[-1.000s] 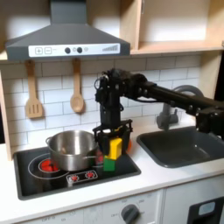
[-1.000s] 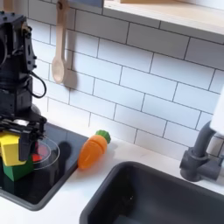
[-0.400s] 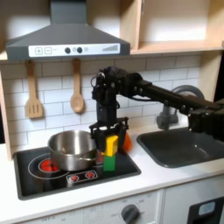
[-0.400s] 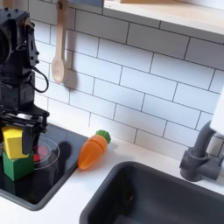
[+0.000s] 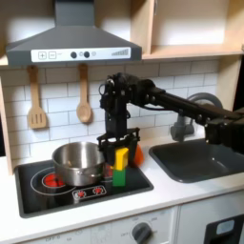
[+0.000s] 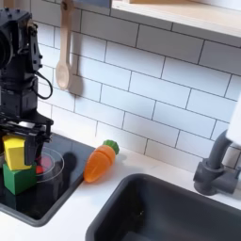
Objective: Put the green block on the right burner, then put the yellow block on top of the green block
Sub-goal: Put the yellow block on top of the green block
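Observation:
In both exterior views the yellow block (image 5: 121, 156) (image 6: 14, 152) sits on top of the green block (image 5: 120, 176) (image 6: 17, 178). The two stand stacked on the black stove top (image 5: 38, 195) at the burner (image 6: 49, 166) nearer the sink. My gripper (image 5: 121, 142) (image 6: 21, 134) hangs straight over the stack, pointing down. It is open, with its fingers spread just wider than the yellow block and their tips below the block's top edge. Whether the fingertips still touch the block I cannot tell.
A steel pot (image 5: 78, 162) stands between the stove's burners, close beside the stack. An orange carrot (image 6: 99, 160) lies on the counter between stove and sink (image 6: 179, 212). A faucet (image 6: 218, 168) stands behind the sink. A wooden spoon (image 6: 63, 56) and spatula (image 5: 36, 105) hang on the tiled wall.
A second ago my fingers reached around the tilted yellow block. The gripper has shifted a little sideways since, and the yellow block still rests askew on the green one.

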`<state>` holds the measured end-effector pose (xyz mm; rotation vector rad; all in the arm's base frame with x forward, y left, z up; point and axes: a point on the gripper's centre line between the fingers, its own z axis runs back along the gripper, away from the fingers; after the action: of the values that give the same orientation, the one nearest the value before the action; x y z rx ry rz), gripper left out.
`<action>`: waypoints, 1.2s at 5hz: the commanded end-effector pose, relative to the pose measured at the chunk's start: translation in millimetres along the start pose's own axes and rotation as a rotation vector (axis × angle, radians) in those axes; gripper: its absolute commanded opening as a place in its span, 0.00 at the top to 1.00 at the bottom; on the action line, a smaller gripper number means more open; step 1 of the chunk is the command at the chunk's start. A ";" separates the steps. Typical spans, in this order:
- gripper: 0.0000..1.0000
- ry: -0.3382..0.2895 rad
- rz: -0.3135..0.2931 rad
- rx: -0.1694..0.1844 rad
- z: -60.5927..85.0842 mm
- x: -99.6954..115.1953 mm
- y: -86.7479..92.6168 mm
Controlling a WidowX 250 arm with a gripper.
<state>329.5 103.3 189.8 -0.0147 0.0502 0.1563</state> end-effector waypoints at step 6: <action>0.00 -0.014 0.026 0.006 13.8 12.7 1.0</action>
<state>343.6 105.1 202.9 -0.0088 0.0342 0.1778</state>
